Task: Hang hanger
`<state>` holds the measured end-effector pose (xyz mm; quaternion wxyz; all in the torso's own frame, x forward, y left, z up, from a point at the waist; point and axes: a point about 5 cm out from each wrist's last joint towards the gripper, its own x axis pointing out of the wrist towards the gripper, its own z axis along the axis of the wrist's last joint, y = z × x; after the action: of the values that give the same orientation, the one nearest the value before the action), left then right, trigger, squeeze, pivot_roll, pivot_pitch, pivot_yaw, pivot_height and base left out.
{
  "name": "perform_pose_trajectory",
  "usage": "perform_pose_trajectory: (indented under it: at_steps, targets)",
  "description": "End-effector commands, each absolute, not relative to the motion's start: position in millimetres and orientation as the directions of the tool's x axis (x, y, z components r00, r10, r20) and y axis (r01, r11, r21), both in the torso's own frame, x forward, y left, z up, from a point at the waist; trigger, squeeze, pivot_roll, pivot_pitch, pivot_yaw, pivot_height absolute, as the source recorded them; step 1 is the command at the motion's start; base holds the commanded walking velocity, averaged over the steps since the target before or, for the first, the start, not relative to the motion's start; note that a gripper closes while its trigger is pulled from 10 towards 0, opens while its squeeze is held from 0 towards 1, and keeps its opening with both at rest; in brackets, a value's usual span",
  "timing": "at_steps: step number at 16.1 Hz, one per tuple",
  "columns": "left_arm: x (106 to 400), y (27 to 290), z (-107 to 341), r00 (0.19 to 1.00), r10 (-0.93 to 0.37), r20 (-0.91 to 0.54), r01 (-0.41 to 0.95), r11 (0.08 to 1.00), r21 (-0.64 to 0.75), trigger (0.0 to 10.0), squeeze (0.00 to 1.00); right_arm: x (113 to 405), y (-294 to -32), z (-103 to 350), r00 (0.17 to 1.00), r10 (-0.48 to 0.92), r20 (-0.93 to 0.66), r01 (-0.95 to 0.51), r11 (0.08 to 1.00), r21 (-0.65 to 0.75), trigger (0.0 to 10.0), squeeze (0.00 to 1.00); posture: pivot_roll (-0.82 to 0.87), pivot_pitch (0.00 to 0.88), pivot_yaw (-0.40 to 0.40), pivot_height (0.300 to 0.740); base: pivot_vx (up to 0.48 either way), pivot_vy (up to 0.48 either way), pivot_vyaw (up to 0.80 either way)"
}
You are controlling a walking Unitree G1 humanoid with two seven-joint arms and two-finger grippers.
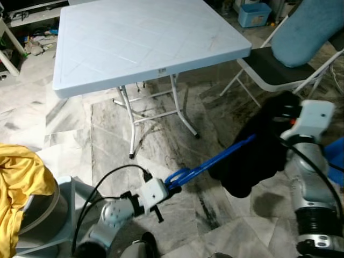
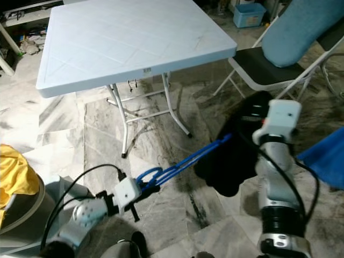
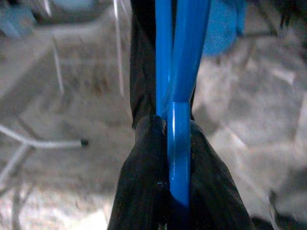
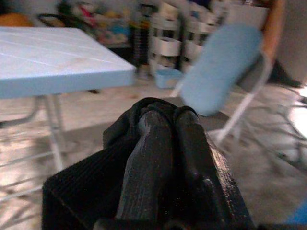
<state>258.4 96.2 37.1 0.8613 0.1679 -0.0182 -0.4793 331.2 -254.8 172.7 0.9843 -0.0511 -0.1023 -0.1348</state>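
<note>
Blue hanger (image 1: pixel 215 159) in front of black garment (image 1: pixel 258 153)

No readable text, brand, number or sign anywhere; small mark on table (image 1: pixel 161 71) edge too blurred.

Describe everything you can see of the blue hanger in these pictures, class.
The blue hanger looks like glossy plastic, with thin parallel bars and a looped hook end. It is held above the marbled floor, slanting from low near the robot's left up toward its right. The left gripper is shut on the hook end. The far end shows in front of a black garment, which the right gripper pinches.
</note>
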Motion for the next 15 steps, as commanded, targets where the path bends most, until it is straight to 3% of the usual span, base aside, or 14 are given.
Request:
perform_pose_trajectory:
  at_steps: [1, 3, 5, 6, 7, 8, 12, 15]
  targets:
    - [261.4, 100.6, 45.4, 0.575, -0.815, -0.070, 0.785, 0.525, 0.330, 0.0, 0.00, 330.0, -262.7, 174.2, 0.925, -0.304, 0.229, 0.329, 0.941, -0.077, 0.0, 0.00, -0.19, 0.161, 0.069, 0.740, 0.000, 0.000, 0.00]
    - [262.2, 104.4, 47.6, 0.613, -0.789, -0.050, 0.748, 0.558, 0.360, 0.0, 0.00, 328.5, -265.1, 169.7, 0.924, -0.316, 0.213, 0.340, 0.937, -0.084, 0.0, 0.00, -0.19, 0.160, 0.068, 0.740, 0.000, 0.000, 0.00]
    - [279.1, 121.1, 53.1, 0.786, -0.618, 0.009, 0.591, 0.757, 0.277, 0.0, 0.00, 320.7, -266.2, 154.1, 0.933, -0.319, 0.168, 0.336, 0.938, -0.085, 0.0, 0.00, -0.18, 0.154, 0.065, 0.740, 0.000, 0.000, 0.00]
    - [285.4, 125.8, 55.7, 0.833, -0.553, 0.026, 0.531, 0.811, 0.244, 0.0, 0.00, 317.2, -262.9, 148.0, 0.940, -0.305, 0.151, 0.317, 0.946, -0.061, 0.0, 0.00, -0.18, 0.147, 0.061, 0.740, 0.000, 0.000, 0.00]
    - [291.6, 130.9, 57.7, 0.886, -0.463, 0.032, 0.448, 0.871, 0.200, 8.0, 0.00, 311.7, -252.9, 141.2, 0.956, -0.257, 0.143, 0.262, 0.965, -0.020, 0.0, 0.00, -0.17, 0.145, 0.060, 0.740, 0.000, 0.000, 0.00]
    - [293.8, 132.4, 57.2, 0.920, -0.391, 0.007, 0.385, 0.908, 0.167, 10.0, 0.00, 302.0, -234.6, 134.3, 0.976, -0.163, 0.143, 0.163, 0.987, 0.018, 0.0, 0.00, -0.17, 0.136, 0.057, 0.740, 0.000, 0.000, 0.00]
    - [287.0, 135.5, 63.8, 0.945, -0.325, 0.037, 0.313, 0.932, 0.180, 10.0, 0.00, 292.2, -204.4, 136.3, 0.984, -0.041, 0.175, 0.041, 0.999, 0.001, 0.0, 0.00, -0.16, 0.120, 0.063, 0.740, 0.000, 0.000, 0.00]
    - [298.0, 159.9, 63.5, 0.988, -0.152, -0.025, 0.154, 0.979, 0.132, 10.0, 0.00, 295.8, -188.4, 134.9, 0.983, -0.019, 0.182, 0.009, 0.998, 0.058, 0.0, 0.00, -0.09, 0.096, 0.063, 0.740, 0.000, 0.000, 0.00]
